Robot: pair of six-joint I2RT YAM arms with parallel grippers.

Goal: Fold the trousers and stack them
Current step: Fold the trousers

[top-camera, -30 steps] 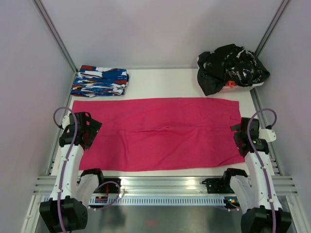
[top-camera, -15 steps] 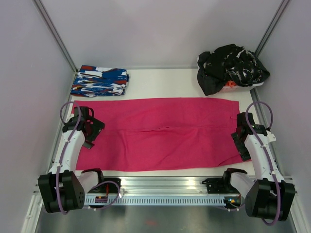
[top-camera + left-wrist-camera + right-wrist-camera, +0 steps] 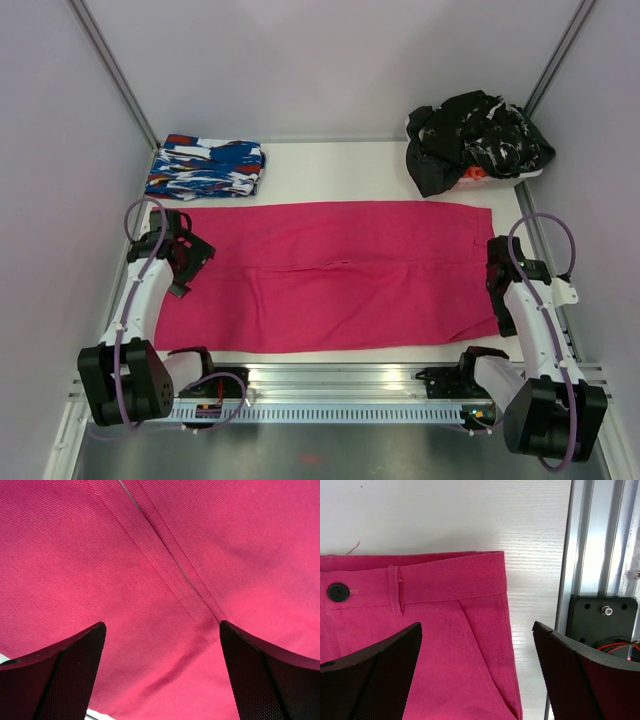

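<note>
Lengthwise along the white table (image 3: 340, 165), the magenta twill trousers (image 3: 330, 275) lay spread flat. Their waistband (image 3: 445, 577) and dark button (image 3: 338, 592) sat at the right edge and the legs reached the left edge. The left gripper (image 3: 162, 625) pointed down over a stitched leg seam (image 3: 170, 560), jaws wide apart and holding nothing. The right gripper (image 3: 476, 625) hung likewise over the waistband corner beside the aluminium rail (image 3: 585, 540). A folded patterned garment (image 3: 205, 168) occupied the far left corner. Crumpled black clothes (image 3: 475, 135) were heaped over a pale tray (image 3: 530, 174) at the far right corner.

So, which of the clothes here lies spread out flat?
The pink trousers, in the middle; the patterned garment is folded, the black clothes are heaped.
</note>
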